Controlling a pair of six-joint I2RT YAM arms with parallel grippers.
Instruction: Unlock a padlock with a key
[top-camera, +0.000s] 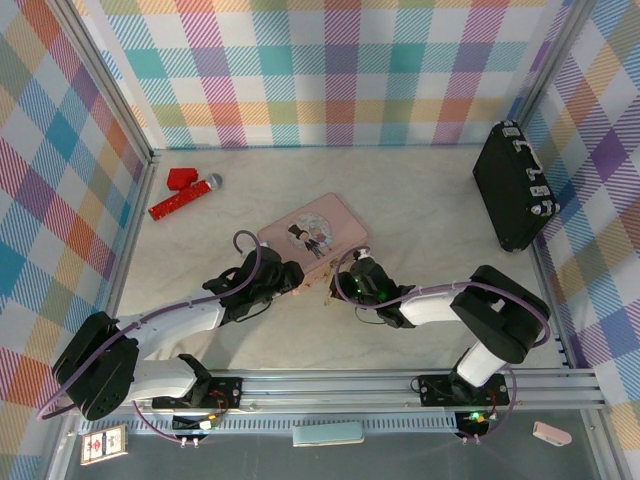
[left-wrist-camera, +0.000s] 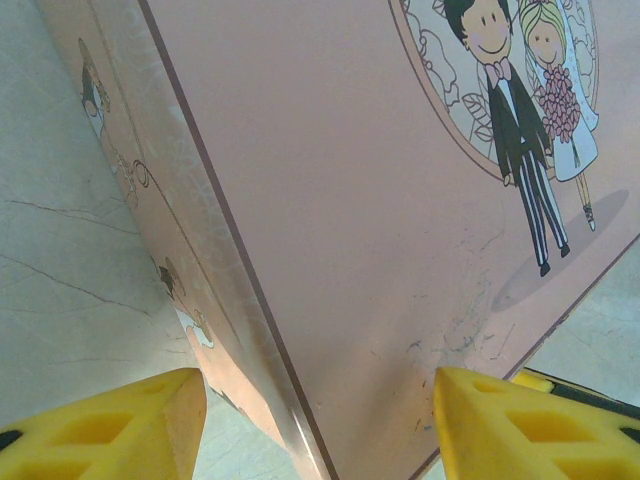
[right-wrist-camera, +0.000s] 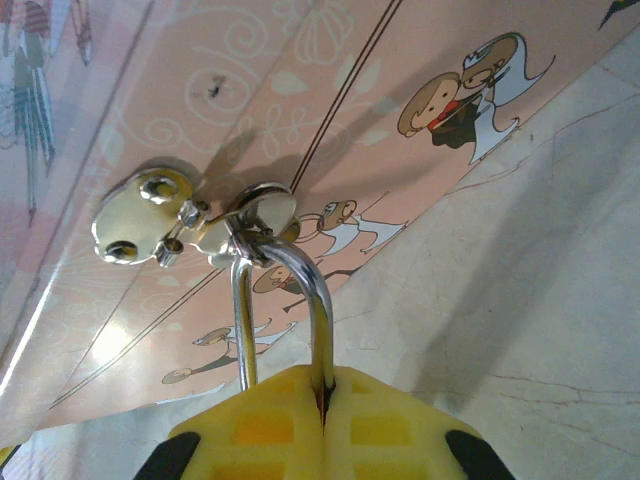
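Note:
A pink tin (top-camera: 310, 232) with a cartoon wedding couple lies mid-table. My left gripper (top-camera: 288, 278) straddles its near-left corner. In the left wrist view the yellow fingers (left-wrist-camera: 150, 420) stand on either side of the tin's corner. The padlock (right-wrist-camera: 315, 300) hangs by its silver shackle from the tin's clasp (right-wrist-camera: 200, 220). My right gripper (right-wrist-camera: 323, 400) is shut, and the padlock's body is hidden behind the fingers. The key is hidden from view.
A black case (top-camera: 515, 185) leans at the right wall. A red block (top-camera: 180, 178) and a red microphone-like toy (top-camera: 185, 198) lie at the back left. Plaid walls close in the table on three sides.

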